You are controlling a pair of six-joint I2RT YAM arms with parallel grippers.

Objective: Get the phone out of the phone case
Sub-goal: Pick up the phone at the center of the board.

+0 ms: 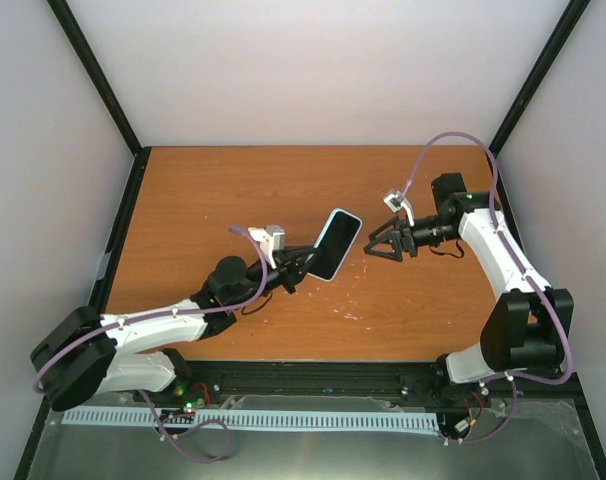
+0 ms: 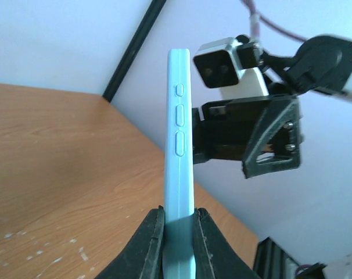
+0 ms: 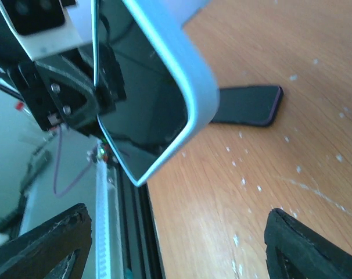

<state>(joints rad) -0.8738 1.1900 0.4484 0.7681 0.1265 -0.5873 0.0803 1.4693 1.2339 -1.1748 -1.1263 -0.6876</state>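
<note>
The phone, dark screen showing, sits in a light blue case (image 1: pixel 336 243) and is held up off the table. My left gripper (image 1: pixel 301 262) is shut on the case's lower end. In the left wrist view the case (image 2: pixel 180 145) stands edge-on with its side buttons visible, pinched between the fingers of my left gripper (image 2: pixel 179 235). My right gripper (image 1: pixel 382 243) is open and empty, just right of the phone's upper end and facing it. In the right wrist view the phone's screen and case rim (image 3: pixel 155 104) fill the upper left, beyond my open right gripper (image 3: pixel 179 247).
The wooden table (image 1: pixel 233 190) has black frame posts at its back corners and white walls around it. A black rail with a white strip (image 1: pixel 283 418) runs along the near edge. A dark flat shape (image 3: pixel 245 106) lies on the wood behind the phone, possibly a shadow.
</note>
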